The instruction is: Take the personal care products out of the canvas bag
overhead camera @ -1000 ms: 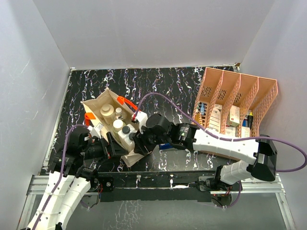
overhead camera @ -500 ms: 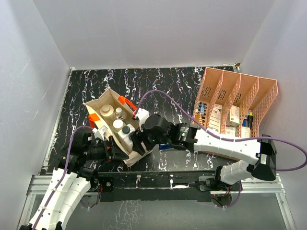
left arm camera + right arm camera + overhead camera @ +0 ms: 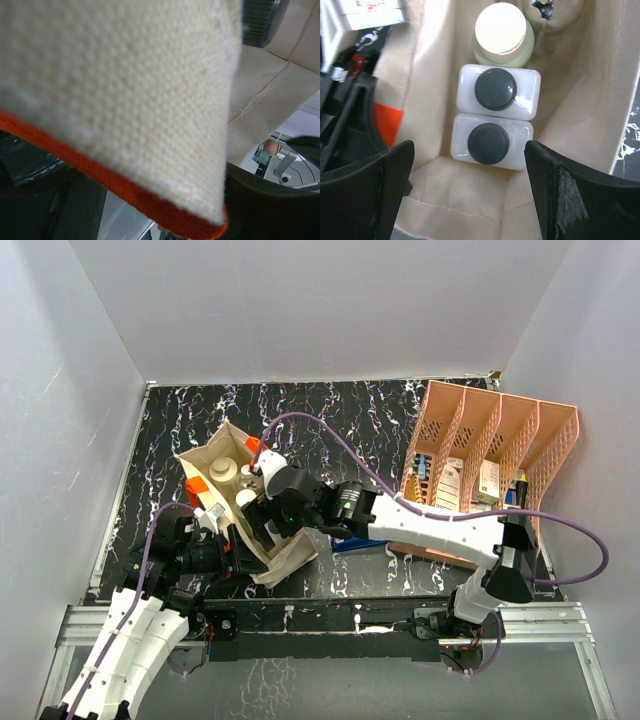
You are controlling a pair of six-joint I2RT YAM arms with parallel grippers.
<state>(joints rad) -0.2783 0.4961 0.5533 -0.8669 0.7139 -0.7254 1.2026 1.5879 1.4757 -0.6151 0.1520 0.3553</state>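
Observation:
The canvas bag lies on the black table with its mouth open and an orange strap along its near rim. My left gripper is partly open around that rim, and cloth fills the left wrist view. My right gripper hangs open over the bag's mouth, its fingers wide apart. Right below it stand two white squarish bottles with black caps, side by side. Beyond them is a cream cylinder. In the top view the right gripper hides the white bottles, while the cream cylinder shows.
A salmon-pink divided organizer with small cartons stands at the right. My right arm stretches across the table in front of it. Grey walls close in the back and both sides.
My right gripper has moved up and left over the bag's mouth and opened wide. My left gripper has partly closed around the bag's near rim.

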